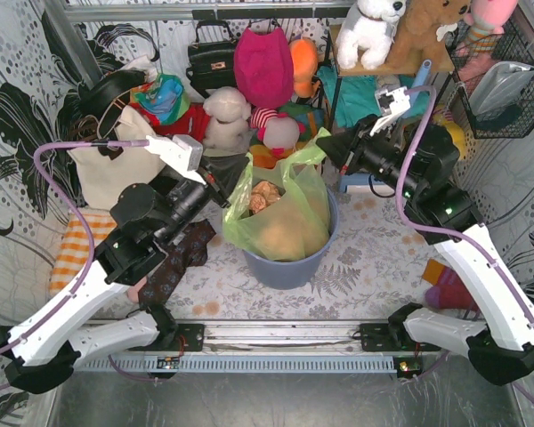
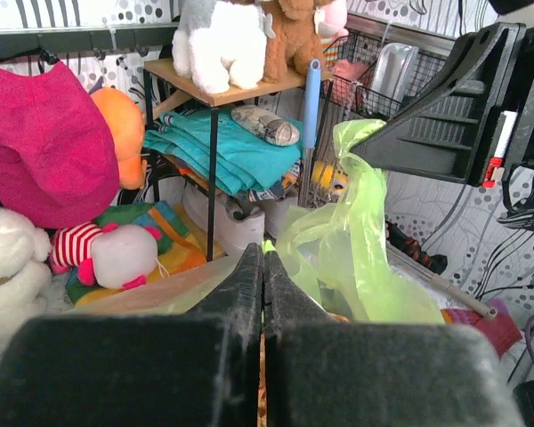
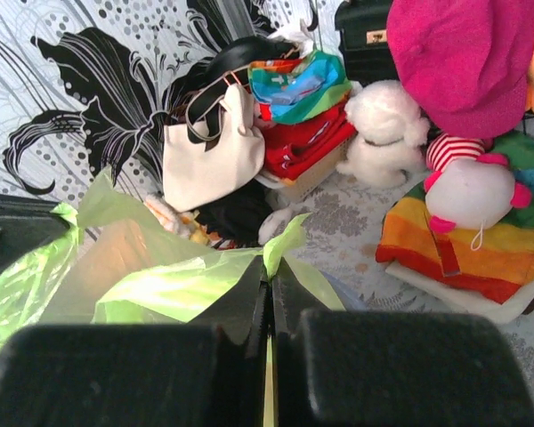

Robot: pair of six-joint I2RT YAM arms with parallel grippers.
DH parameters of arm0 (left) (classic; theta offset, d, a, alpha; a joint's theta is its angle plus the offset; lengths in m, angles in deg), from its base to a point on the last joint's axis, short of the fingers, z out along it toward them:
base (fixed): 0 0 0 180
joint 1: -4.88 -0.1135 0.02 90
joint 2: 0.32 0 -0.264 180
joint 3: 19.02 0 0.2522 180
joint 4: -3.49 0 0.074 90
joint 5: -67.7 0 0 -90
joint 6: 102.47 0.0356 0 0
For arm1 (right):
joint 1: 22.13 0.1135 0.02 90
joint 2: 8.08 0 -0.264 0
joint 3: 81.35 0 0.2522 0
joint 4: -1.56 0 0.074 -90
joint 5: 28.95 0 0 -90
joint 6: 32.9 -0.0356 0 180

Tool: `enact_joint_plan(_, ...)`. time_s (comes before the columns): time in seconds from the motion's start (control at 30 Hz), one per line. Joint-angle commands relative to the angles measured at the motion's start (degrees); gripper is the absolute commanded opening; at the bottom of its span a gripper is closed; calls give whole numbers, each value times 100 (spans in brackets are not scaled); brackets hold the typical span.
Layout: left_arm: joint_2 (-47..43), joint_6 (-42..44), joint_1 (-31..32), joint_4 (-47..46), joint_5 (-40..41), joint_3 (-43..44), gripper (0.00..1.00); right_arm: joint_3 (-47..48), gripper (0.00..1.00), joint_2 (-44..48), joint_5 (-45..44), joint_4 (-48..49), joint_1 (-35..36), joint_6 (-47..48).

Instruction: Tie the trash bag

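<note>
The left hand [image 2: 263, 260] is closed tight, with the rim of the trash bag [image 1: 295, 212] pinched at 10 o'clock; the right hand [image 3: 270, 277] is likewise clamped on the rim at 1 o'clock. The bag is seated in a blue-grey bin [image 1: 289, 269] at the middle of the desk [image 1: 374, 267].

lime-green trash bag [image 1: 295, 216], blue-grey bin [image 1: 289, 269], magenta cap, black-and-white floral wall cloth [image 1: 18, 80]
</note>
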Motion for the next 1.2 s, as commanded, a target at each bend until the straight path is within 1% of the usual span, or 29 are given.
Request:
enact_joint_plan(0.0,82,72,-52,-625,84,359,0,577,0,-121,-165,524,-19,-61)
enact_joint_plan(0.1,303,276,-67,-749,65,1047,0,1896,0,-837,-166,322,-19,158)
enact_joint_plan(0.2,493,425,-70,-846,-291,1829,0,3496,0,-1783,203,33,-20,236)
enact_joint_plan(0.23,530,447,-70,-856,-422,1947,0,3921,0,-2008,344,-60,-19,230)
enact_joint_plan(0.3,539,426,-70,-894,-563,2096,0,4335,0,-2226,587,-146,-19,165)
enact_joint_plan(0.33,486,414,-70,-935,-592,2043,0,4306,0,-2220,669,-93,-17,128)
enact_joint_plan(0.4,338,354,-70,-1008,-561,1820,0,3834,0,-2025,703,155,-19,44)
enact_joint_plan(0.63,-41,-25,-70,-827,-553,723,0,1215,0,-880,492,816,-19,-386)
enact_joint_plan(0.7,-16,-118,-70,-714,-496,515,0,597,0,-638,457,917,-19,-539)
enact_joint_plan(0.73,-5,-135,-70,-695,-458,417,0,439,0,-561,435,918,-18,-581)
enact_joint_plan(0.87,156,-23,-70,-655,-243,287,0,149,0,-388,285,874,-19,-648)
enact_joint_plan(1.0,276,167,-86,-795,-168,304,0,288,0,-273,-249,626,-19,-483)
enact_joint_plan(1.1,85,312,-100,-1313,-553,286,0,737,0,-283,-593,395,-19,-159)
enact_joint_plan(1.17,-49,374,-105,-1673,-827,312,0,1084,0,-346,-519,363,-19,45)
